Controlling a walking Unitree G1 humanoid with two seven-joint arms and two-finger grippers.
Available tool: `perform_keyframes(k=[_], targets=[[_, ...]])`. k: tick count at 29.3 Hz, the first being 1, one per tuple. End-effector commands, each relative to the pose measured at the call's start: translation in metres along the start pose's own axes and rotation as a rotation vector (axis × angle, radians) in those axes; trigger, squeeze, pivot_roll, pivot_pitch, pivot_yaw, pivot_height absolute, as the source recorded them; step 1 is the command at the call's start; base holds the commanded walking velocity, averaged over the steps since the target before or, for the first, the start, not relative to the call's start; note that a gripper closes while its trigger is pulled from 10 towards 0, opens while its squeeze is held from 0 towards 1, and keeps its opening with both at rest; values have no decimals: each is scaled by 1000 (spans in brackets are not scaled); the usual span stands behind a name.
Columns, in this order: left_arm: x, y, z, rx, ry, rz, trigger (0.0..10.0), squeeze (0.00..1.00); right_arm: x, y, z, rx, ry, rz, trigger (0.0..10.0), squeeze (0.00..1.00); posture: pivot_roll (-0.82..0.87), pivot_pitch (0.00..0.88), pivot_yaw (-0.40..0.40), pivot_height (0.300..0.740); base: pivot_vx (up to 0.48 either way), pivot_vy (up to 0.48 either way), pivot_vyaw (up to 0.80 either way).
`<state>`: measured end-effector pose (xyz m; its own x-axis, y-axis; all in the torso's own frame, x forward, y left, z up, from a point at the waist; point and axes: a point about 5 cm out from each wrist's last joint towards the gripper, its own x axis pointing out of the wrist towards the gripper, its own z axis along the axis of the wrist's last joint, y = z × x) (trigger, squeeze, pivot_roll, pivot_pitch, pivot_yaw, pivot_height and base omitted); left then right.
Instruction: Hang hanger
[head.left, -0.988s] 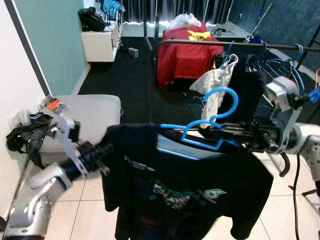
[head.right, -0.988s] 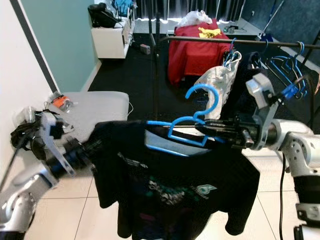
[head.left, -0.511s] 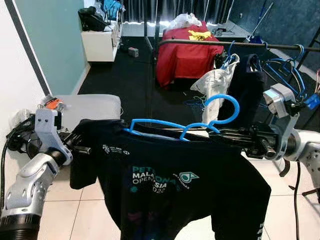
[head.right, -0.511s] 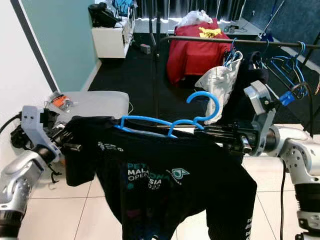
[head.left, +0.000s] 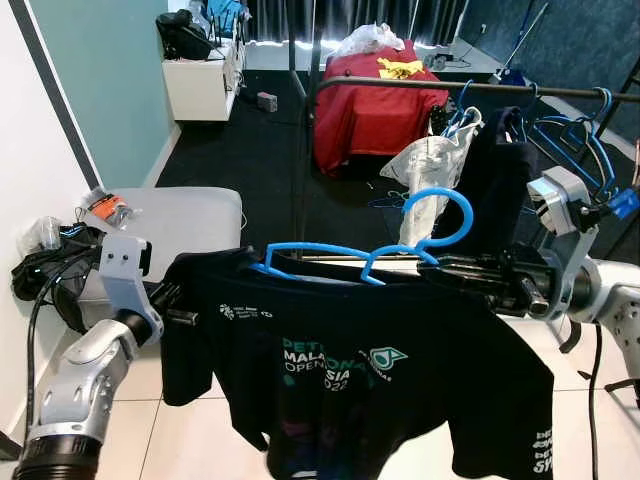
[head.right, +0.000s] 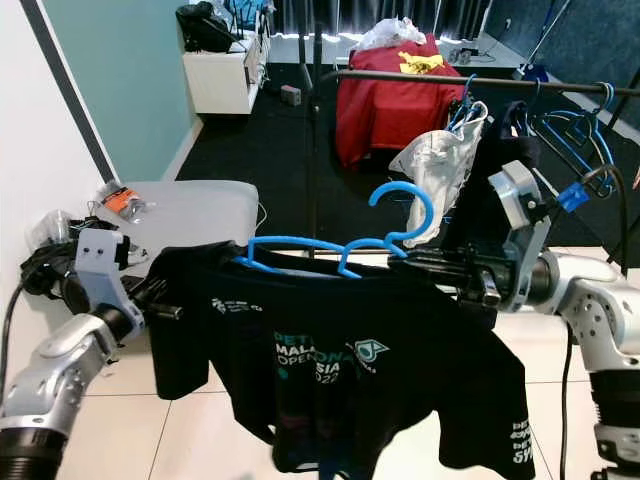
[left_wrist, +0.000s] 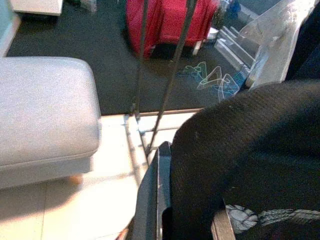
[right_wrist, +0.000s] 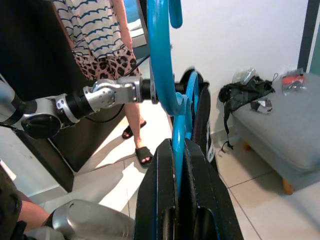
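Observation:
A blue plastic hanger (head.left: 312, 250) carries a black T-shirt (head.left: 400, 400) with a white and teal print. My right gripper (head.left: 437, 267) is shut on the hanger just below its hook, holding it level in front of me; the right wrist view has the blue neck (right_wrist: 177, 125) pinched between the black fingers (right_wrist: 155, 195). My left gripper (head.left: 182, 316) is shut on the shirt's left sleeve, whose black cloth (left_wrist: 235, 150) bunches between its fingers. Beyond stands the dark clothes rail (head.left: 480, 89), higher and farther than the hook.
The rail holds a white garment (head.left: 430, 165), a dark garment (head.left: 497, 165) and several blue hangers (head.left: 578, 135). A grey ottoman (head.left: 185, 222) sits at my left, with a black bag (head.left: 50, 275) beside it. A red-covered piece (head.left: 370, 105) stands behind. A person (right_wrist: 97, 35) stands near me.
My left gripper swung down and out to the left with the sleeve, spreading the shirt so its print faces me. The hanger's left arm came clear. The right gripper barely moved.

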<state>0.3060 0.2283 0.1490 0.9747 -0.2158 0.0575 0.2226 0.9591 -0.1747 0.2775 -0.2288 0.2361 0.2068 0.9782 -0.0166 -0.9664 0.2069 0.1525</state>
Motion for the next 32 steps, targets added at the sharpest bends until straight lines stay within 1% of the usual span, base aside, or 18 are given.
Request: perform_keyframes(k=[1,2,3,6,7,8,10,11,13,15,16,17,20,25,27,30,31,32], targets=[[-2,-7,26,-45,-145,-82,3294,0,-4,2,3,-27,11,1,10000,0,-83,0,-25,740,0,0,0],[-2,-14,32,-64,-180,-138,3294,0,-3,2,2,-28,17,-6,10000,0,-83,0,-25,740,0,0,0],[-2,-14,32,-64,-180,-138,3294,0,-3,2,2,-28,17,-6,10000,0,-83,0,-25,740,0,0,0],[-2,-23,42,-85,-222,-205,3412,0,-2,-1,-1,-31,32,-24,10000,0,-82,0,-23,740,0,0,0],[-2,-26,49,-101,-254,-233,1961,0,-1,-3,-3,-29,43,-39,10000,0,-81,0,-22,740,0,0,0],[-3,-27,56,-118,-286,-256,1059,0,0,-4,-7,-23,55,-51,10000,0,-81,0,-20,740,0,0,0],[-3,-28,61,-128,-306,-267,1059,0,1,-4,-9,-18,63,-59,10000,0,-81,0,-20,740,0,0,0],[-4,-29,65,-145,-324,-288,0,0,2,-6,-13,-16,86,-85,10000,0,-81,0,-20,740,0,0,0],[-5,-34,71,-167,-337,-339,0,0,3,-12,-19,-47,114,-153,10000,0,-80,0,-21,740,0,0,0],[-5,-34,71,-167,-337,-339,0,0,3,-12,-19,-47,114,-153,10000,0,-80,0,-21,740,0,0,0],[-6,-39,71,-165,-329,-377,0,0,5,-16,-16,-64,88,-188,10000,0,-80,0,-21,740,0,0,0],[-6,-39,71,-165,-329,-377,0,0,5,-16,-16,-64,88,-188,10000,0,-80,0,-21,740,0,0,0],[-10,-48,70,-176,-316,-442,0,0,12,-25,-6,-125,-11,-281,10000,0,-83,0,-23,740,0,0,0],[-12,-58,72,-201,-316,-504,0,0,17,-28,-8,-136,-14,-311,10000,0,-82,0,-27,740,0,0,0],[-12,-64,69,-170,-282,-522,0,0,22,-28,-6,-153,-55,-320,10000,0,-80,0,-27,740,0,0,0],[-11,-65,65,-147,-251,-511,0,0,25,-28,-3,-153,-88,-310,10000,0,-81,0,-27,740,0,0,0],[-9,-66,59,-111,-226,-493,1020,0,27,-26,-2,-148,-90,-289,10000,0,-84,0,-28,740,0,0,0],[-9,-66,59,-111,-226,-493,1020,0,27,-26,-2,-148,-90,-289,10000,0,-84,0,-28,740,0,0,0]])
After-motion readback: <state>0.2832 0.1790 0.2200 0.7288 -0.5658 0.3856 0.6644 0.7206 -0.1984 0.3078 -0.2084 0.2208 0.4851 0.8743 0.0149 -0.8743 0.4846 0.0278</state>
